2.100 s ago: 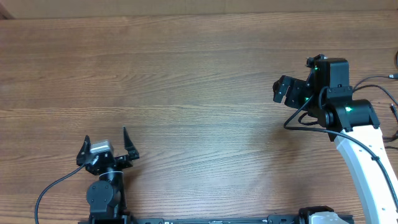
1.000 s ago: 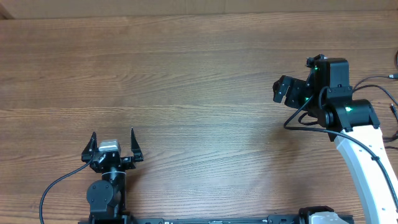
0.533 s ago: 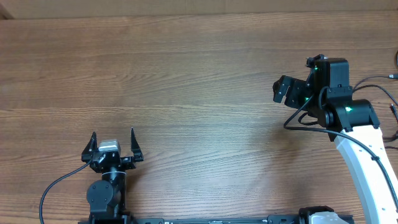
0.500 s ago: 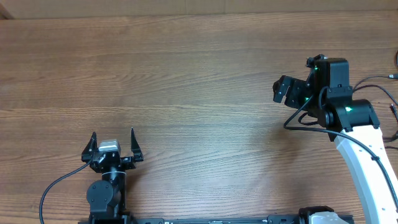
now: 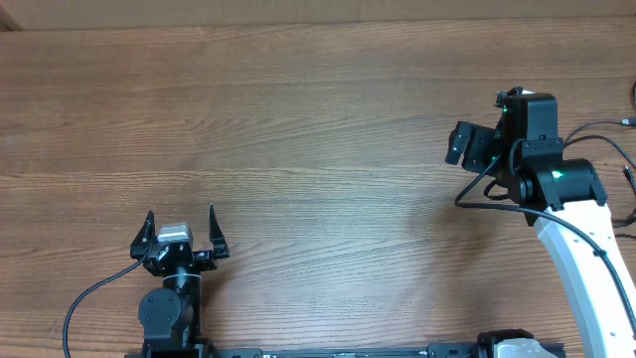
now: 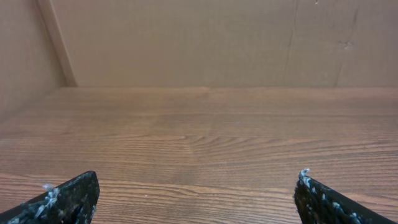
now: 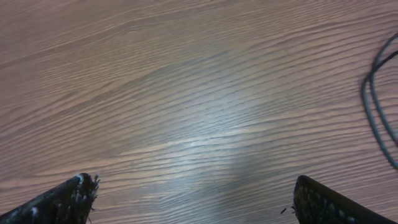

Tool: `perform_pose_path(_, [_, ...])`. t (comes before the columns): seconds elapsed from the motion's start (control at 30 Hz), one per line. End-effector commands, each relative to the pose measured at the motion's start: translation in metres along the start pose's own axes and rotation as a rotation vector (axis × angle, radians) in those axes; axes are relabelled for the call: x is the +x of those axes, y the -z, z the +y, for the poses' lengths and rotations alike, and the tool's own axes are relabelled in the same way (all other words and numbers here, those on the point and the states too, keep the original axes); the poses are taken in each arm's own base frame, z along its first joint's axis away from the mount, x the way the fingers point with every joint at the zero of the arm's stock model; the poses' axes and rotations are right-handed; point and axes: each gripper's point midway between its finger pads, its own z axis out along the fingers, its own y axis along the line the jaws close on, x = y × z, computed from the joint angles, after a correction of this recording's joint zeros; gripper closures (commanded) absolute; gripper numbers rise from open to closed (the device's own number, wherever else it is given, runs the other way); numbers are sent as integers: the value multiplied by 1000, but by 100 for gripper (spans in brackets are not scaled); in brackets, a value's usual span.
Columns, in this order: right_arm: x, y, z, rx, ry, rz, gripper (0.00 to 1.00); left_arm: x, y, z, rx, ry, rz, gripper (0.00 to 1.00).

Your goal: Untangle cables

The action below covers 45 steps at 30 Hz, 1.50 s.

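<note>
At tabletop [image 5: 318, 119] right edge, cables [image 7: 365, 99]; right gripper [image 7: 193, 182] near, wide open, empty, likely poised to reach; left gripper [image 5: 180, 214] parked clear, likewise open, empty.

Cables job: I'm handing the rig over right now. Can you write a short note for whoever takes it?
Left gripper: open, empty, low by its base.
Right gripper: open, empty, over the table on the right side.
Cables: at the far right edge, mostly out of frame; the right wrist view shows two strands side by side.
Done: cannot tell if anything is untangled.
Left: check the cables; the right gripper looks nearer to them.
</note>
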Motion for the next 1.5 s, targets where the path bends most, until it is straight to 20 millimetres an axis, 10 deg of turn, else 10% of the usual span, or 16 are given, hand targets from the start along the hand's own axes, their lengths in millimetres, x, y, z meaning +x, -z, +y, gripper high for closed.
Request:
perform_pose_path(0.0, [-5, 12, -6, 28, 10, -43, 0, 0, 0, -3, 15, 9, -4, 0])
perform_pose_path(0.73, [-16, 201, -23, -140, -59, -582, 0, 0, 0, -3, 15, 10, -4, 0])
perform_pose_path(1.2, [0, 263, -27, -249, -36, -828, 0, 0, 0, -3, 15, 9, -4, 0])
perform_pose_path(1.47, [-9, 246, 3, -376, 91, -902, 0, 0, 0, -3, 15, 10, -4, 0])
